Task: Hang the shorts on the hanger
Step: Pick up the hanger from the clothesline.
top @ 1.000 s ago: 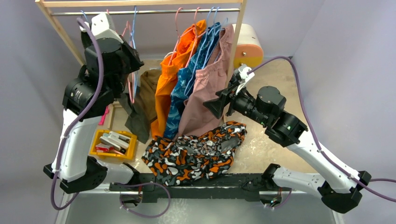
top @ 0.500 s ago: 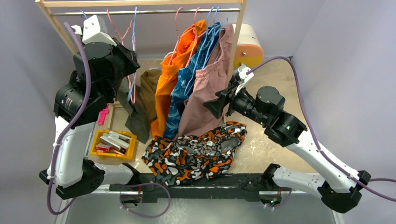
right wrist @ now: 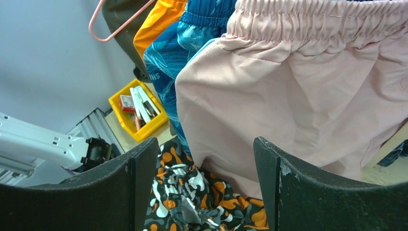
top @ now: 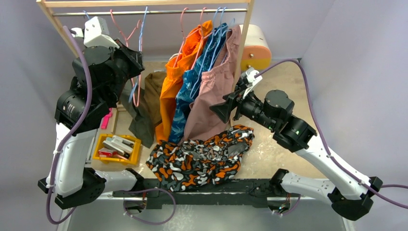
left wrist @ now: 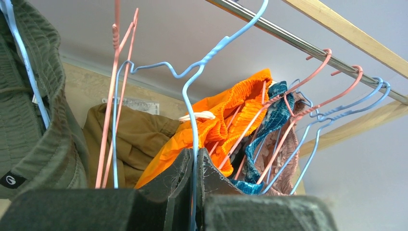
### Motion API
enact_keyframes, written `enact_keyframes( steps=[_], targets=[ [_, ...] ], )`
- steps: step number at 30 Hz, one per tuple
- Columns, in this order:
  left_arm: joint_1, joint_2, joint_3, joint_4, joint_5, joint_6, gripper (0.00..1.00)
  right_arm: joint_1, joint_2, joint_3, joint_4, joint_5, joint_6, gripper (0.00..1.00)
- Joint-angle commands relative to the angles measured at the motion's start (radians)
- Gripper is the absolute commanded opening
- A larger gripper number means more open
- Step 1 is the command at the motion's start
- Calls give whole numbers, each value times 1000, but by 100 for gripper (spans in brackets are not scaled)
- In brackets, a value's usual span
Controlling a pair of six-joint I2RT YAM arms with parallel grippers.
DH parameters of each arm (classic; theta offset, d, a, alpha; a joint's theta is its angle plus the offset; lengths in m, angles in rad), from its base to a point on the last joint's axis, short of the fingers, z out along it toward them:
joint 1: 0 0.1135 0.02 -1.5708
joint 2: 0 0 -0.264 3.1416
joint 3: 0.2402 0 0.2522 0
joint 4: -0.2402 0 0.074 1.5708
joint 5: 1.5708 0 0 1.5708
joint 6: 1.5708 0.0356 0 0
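Two risks. L claw is pinched shut on the thin wire of the hanger, just under its neck: the wire could twist or slip in the pads, or the hook could snag on the rail or the pink hangers alongside. The shorts lie heaped at the table front, approx 5 o'clock from L claw and well apart. R claw gapes wide, holding nothing; shorts near it at 6–7 o'clock.
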Motion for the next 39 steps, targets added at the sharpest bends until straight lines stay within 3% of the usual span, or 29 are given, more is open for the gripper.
enact_keyframes(
  steps=[1,11,20,30,39],
  targets=[
    [6,-47,-25,114,-47,55,0,1,-23,-4,33,24,2,74],
    [7,-152,-237,317,39,251,0,1,-18,-13,40,24,3,74],
    [7,-188,-336,429,128,323,0,1,-26,-20,30,25,2,74],
    [6,-234,-360,456,160,304,0,1,-31,-22,21,23,3,74],
    [6,-336,-474,451,209,240,0,1,-32,-20,31,33,3,75]
  ],
)
